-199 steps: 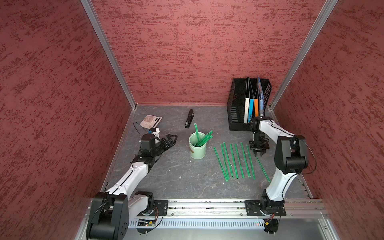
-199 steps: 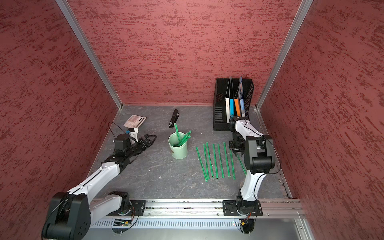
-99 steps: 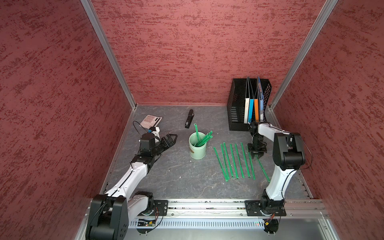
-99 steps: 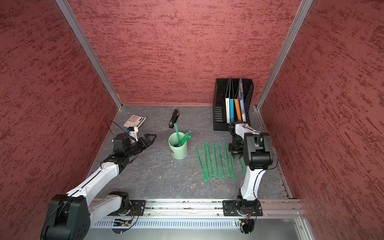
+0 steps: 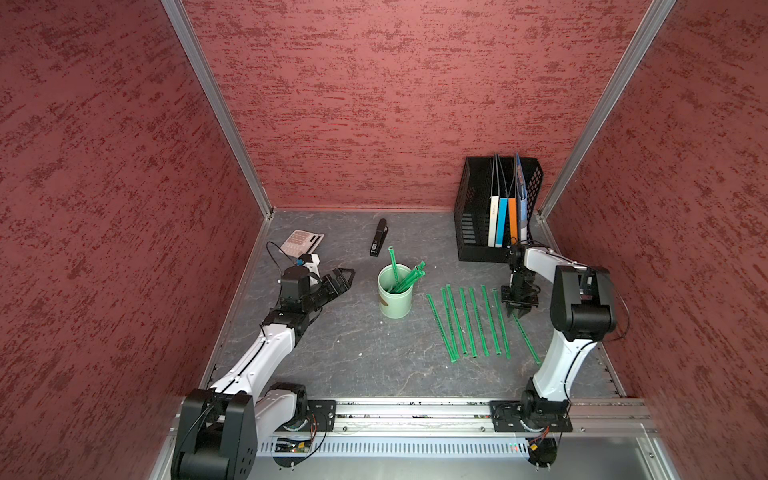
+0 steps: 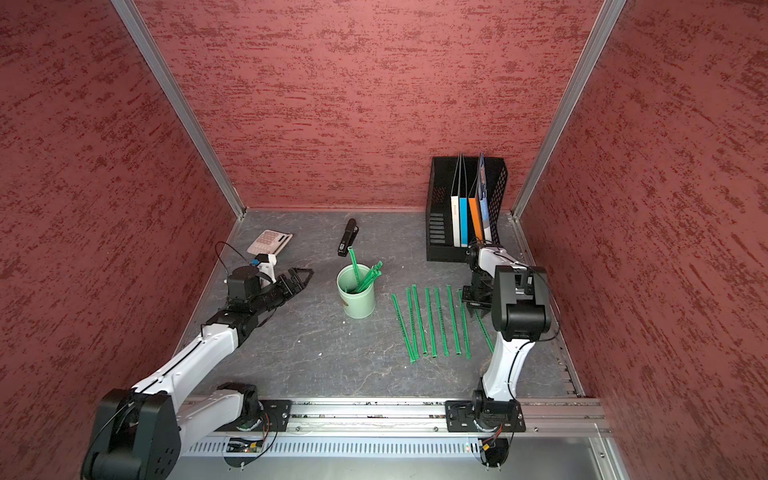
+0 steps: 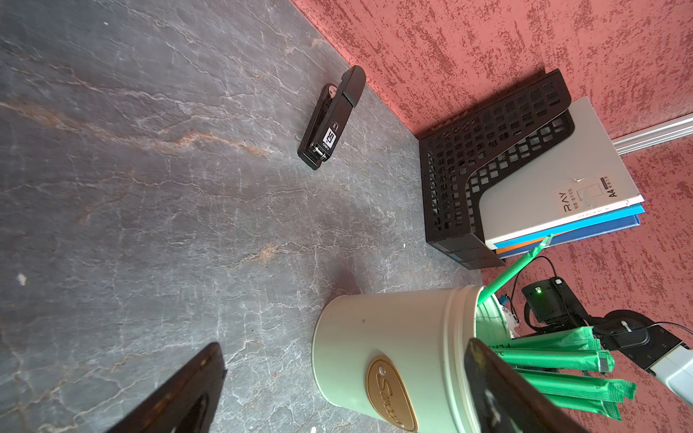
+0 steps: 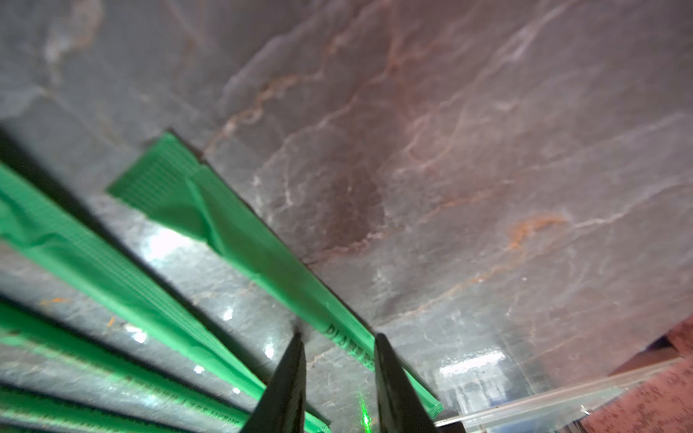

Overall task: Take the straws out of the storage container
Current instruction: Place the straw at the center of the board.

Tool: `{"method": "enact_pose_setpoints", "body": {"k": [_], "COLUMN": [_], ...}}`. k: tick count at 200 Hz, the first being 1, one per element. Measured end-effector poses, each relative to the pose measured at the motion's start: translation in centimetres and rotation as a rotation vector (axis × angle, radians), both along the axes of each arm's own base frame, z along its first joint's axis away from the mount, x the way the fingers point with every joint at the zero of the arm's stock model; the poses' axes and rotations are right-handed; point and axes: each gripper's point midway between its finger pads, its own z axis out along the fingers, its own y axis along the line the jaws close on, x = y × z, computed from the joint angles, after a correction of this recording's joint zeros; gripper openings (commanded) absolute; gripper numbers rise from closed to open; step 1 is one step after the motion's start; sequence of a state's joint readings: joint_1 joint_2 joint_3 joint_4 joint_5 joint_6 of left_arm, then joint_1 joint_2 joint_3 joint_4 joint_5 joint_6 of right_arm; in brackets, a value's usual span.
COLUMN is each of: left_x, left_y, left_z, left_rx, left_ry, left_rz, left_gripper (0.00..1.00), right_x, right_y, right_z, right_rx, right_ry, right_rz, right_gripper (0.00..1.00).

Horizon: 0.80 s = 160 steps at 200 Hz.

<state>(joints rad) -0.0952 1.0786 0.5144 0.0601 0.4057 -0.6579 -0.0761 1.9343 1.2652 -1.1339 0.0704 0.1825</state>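
Both top views: the cup (image 5: 395,303) stands mid-table, and a handful of straws (image 5: 409,277) stick out of it, one near upright and the rest leaning toward the right arm's side. Seven more lie in a neat row (image 5: 467,324) on the table (image 5: 353,365) between the cup and the right arm, with an eighth, the skewed straw (image 5: 527,338), just beside the row. The right gripper (image 5: 519,309) points straight down over the far end of that one. The left gripper (image 5: 338,279) hovers near the cup, apart from it, jaws spread wide and empty.

Left wrist: the cup (image 7: 382,348) fills the gap between the spread jaws, not touching them. Several straw ends (image 7: 562,378) poke past the rim.

Right wrist: the fingers (image 8: 288,386) are parted only a little and straddle the skewed straw (image 8: 262,255), which lies flat on the table. I don't see a pinch on it.

My read: this is the set-down step for straw eight, so the job's a bit past halfway. The next move needs the right arm to lift clear without dragging the straw. Then it swings to the cup and pinches one leaning straw near its top, ideally without tipping the cup.
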Motion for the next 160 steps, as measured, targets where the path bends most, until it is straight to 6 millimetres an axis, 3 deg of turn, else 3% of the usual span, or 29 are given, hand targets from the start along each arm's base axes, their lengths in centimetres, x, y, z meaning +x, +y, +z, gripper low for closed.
{"method": "enact_pose_setpoints", "body": {"k": [100, 160], "left_x": [-0.2, -0.3], "left_y": [0.1, 0.1], "left_z": [-0.1, -0.2], "left_rx": [0.003, 0.008], "left_ry": [0.007, 0.016], "left_rz": [0.003, 0.004], "left_gripper": [1.0, 1.0], "right_x": [0.1, 1.7], "right_y": [0.3, -0.2], "right_z": [-0.1, -0.1], "right_rx": [0.085, 0.092], "right_ry": [-0.009, -0.032], "right_rz": [-0.059, -0.078], "right_gripper": [0.17, 0.16]}}
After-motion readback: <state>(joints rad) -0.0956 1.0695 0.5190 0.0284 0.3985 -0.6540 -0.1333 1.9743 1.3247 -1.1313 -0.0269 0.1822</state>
